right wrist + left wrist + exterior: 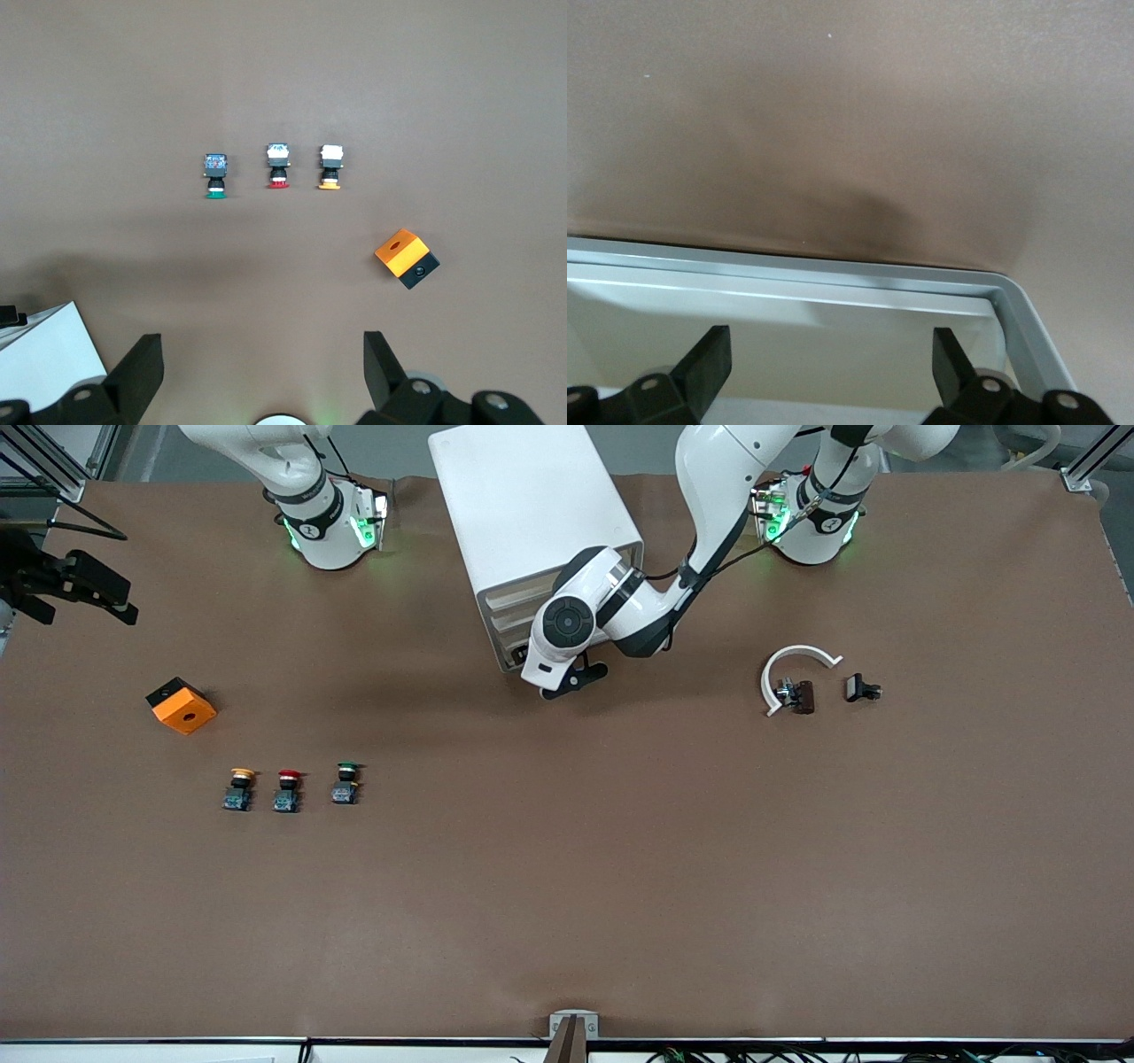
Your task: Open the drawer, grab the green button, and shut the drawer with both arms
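Three push buttons stand in a row on the brown table (567,921), toward the right arm's end and nearer the front camera than the cabinet (532,522). I pick out the green-capped button (345,783) at the end of the row closest to the cabinet, with the red-capped button (287,791) beside it and the yellow-capped button (237,789) last. An orange box (182,706) with a black base sits apart from the row, farther from the front camera.

My left gripper (574,680) is at the lowest drawer (507,657) on the cabinet front, but the forearm covers most of the drawer fronts, so from the front I cannot see any contact. The left wrist view shows its fingers (709,363) spread wide over a pale framed tray with a rounded corner; I cannot tell from that close view which of the stacked drawers it is.

My right gripper (263,372) shows at the left edge of the front view and in its own wrist view, fingers spread apart and holding nothing, hanging high over the table with the buttons and orange box below; a corner of the cabinet cuts into that view. In the front view the right arm runs out of the top edge.

Toward the left arm's end lie a white curved piece (791,673), a dark small part (797,695) touching it that I cannot identify, and a black clip-like part (861,688) just beside.
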Controlling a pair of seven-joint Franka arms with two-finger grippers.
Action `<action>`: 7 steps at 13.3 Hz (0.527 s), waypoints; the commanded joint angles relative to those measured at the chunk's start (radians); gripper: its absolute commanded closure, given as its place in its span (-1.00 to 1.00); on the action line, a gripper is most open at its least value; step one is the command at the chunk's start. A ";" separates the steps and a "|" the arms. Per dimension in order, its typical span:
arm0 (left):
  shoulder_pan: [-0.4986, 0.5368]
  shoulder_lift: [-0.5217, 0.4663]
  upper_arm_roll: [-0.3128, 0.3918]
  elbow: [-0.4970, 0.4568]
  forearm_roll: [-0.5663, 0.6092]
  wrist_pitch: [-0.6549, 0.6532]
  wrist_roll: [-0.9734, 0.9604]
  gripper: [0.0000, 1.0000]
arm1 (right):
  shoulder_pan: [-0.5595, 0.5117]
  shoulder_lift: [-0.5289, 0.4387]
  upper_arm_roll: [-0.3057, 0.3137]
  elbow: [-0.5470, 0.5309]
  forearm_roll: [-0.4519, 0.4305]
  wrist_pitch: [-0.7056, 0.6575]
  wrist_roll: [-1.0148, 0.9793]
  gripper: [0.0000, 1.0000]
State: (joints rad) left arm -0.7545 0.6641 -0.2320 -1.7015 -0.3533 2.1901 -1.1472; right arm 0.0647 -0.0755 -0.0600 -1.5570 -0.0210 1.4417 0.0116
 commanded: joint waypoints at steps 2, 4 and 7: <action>0.049 -0.008 0.022 0.052 -0.001 -0.021 0.007 -1.00 | -0.025 0.081 0.012 0.099 0.000 -0.010 -0.016 -1.00; 0.102 0.000 0.063 0.095 0.000 -0.020 0.052 -1.00 | -0.031 0.083 0.012 0.103 0.007 -0.006 -0.016 -1.00; 0.148 -0.003 0.195 0.147 0.005 -0.020 0.139 -1.00 | -0.036 0.085 0.012 0.103 0.003 -0.004 -0.016 -1.00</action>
State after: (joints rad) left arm -0.6220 0.6617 -0.1040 -1.5909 -0.3527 2.1904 -1.0567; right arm 0.0542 -0.0034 -0.0603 -1.4834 -0.0210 1.4486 0.0109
